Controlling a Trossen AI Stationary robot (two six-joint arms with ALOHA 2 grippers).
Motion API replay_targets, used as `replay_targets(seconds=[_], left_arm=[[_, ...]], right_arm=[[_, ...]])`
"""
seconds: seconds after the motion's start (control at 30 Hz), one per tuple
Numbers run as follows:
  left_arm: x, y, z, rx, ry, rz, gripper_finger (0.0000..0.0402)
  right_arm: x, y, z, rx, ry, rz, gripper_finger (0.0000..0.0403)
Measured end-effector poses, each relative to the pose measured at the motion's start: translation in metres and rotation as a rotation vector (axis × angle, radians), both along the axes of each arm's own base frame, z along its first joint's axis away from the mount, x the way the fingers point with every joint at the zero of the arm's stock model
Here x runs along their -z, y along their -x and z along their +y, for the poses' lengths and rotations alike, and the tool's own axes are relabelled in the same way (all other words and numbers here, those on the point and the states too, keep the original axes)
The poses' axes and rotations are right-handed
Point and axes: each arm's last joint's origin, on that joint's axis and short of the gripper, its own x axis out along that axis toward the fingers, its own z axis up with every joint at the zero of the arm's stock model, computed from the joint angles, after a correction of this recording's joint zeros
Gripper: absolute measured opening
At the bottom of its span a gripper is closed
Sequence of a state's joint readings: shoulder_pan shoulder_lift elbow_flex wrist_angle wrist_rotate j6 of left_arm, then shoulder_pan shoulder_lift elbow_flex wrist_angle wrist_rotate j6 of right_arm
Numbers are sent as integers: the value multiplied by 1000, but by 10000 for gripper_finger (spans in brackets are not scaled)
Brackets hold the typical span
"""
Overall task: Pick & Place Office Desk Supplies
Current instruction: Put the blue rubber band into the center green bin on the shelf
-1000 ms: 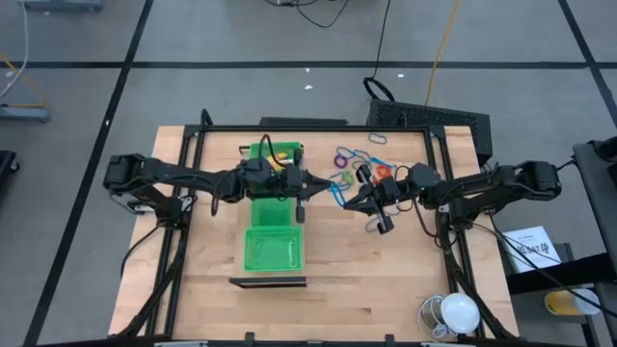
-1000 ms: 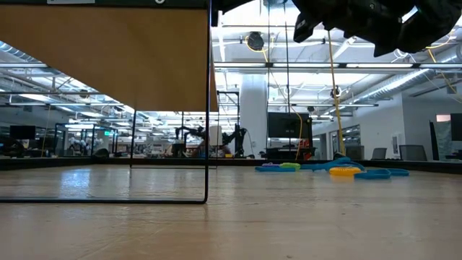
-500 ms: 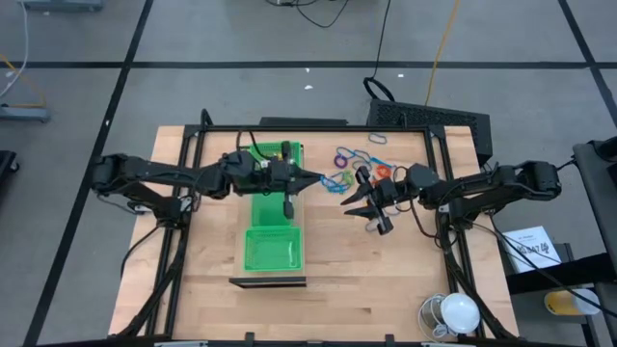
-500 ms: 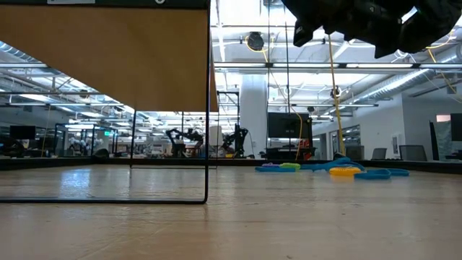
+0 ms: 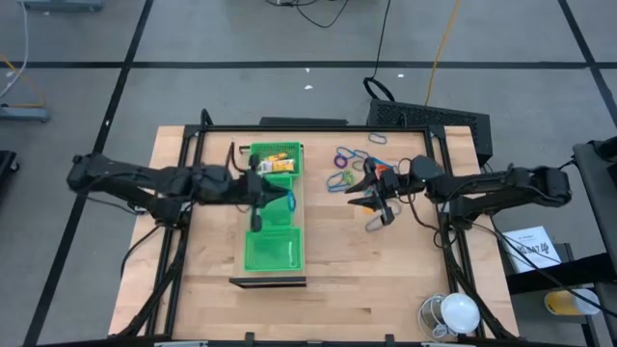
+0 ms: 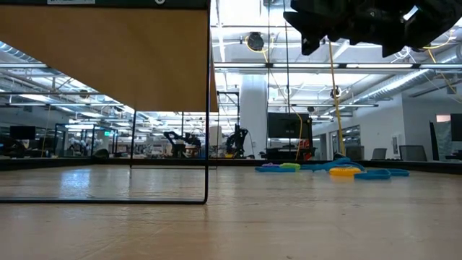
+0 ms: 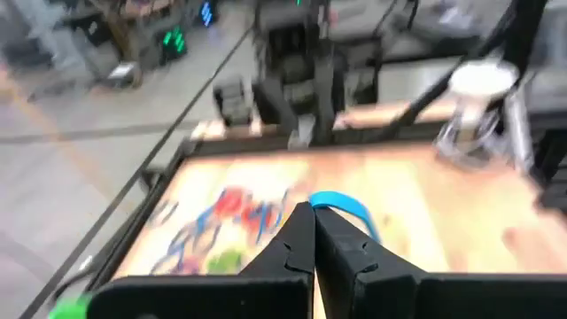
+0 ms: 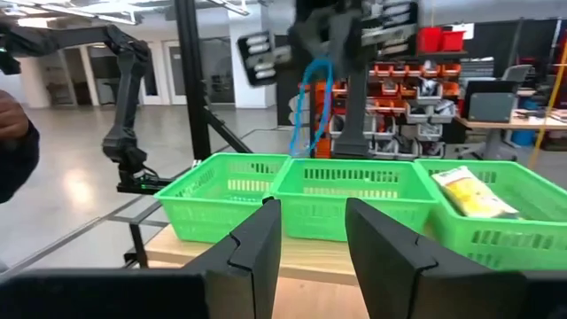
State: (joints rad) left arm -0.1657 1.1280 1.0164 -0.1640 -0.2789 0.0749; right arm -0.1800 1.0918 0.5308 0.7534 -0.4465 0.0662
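Observation:
The office desk supplies are a heap of coloured loops [image 5: 349,169] lying on the table right of the long green tray [image 5: 271,249]. They also show in the low view [image 6: 339,170]. Yellow pieces [image 5: 279,164] lie in the tray's far compartment. My left gripper [image 5: 288,200] hangs over the tray's middle compartment, shut on a blue loop [image 7: 343,206]. My right gripper [image 5: 355,194] stands open and holds nothing, at the near edge of the heap and above the table, pointing at the tray [image 8: 354,190]. My left gripper pinches the blue loop by one end [image 7: 317,200], between its two fingertips. The fingers come about level from the table's left. The rest of the loop [image 8: 317,89] hangs down below them, clear of the tray.
A white round thing on a wire stand [image 5: 453,313] sits at the table's near right corner. A dark mesh item [image 5: 424,118] lies at the far right edge. A black frame [image 5: 268,281] stands at the tray's near end. A person's sleeve [image 8: 13,133] shows beyond the table.
My right gripper has opened and let go of the blue loop, which both grippers held a second ago. My left gripper has carried the loop from beside the heap toward the table's left, to above the tray's middle compartment, and has tipped closer to level.

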Motion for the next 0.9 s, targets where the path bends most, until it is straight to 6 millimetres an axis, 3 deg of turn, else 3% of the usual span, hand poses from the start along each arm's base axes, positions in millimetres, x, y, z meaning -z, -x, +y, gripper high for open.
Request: replay_targets(seconds=[0.2,0.53,0.67,0.9], left_arm=[[9,14,-8,-188,-12,105,1],[22,13,2,-320,95,180,7],[23,13,2,-341,142,171,46],[25,15,3,-365,167,184,149]], right_arm=[[-1,1,-2,11,7,-3,119],[0,1,-2,12,9,4,116],[2,1,-2,11,6,22,118],[2,1,-2,11,5,28,118]])
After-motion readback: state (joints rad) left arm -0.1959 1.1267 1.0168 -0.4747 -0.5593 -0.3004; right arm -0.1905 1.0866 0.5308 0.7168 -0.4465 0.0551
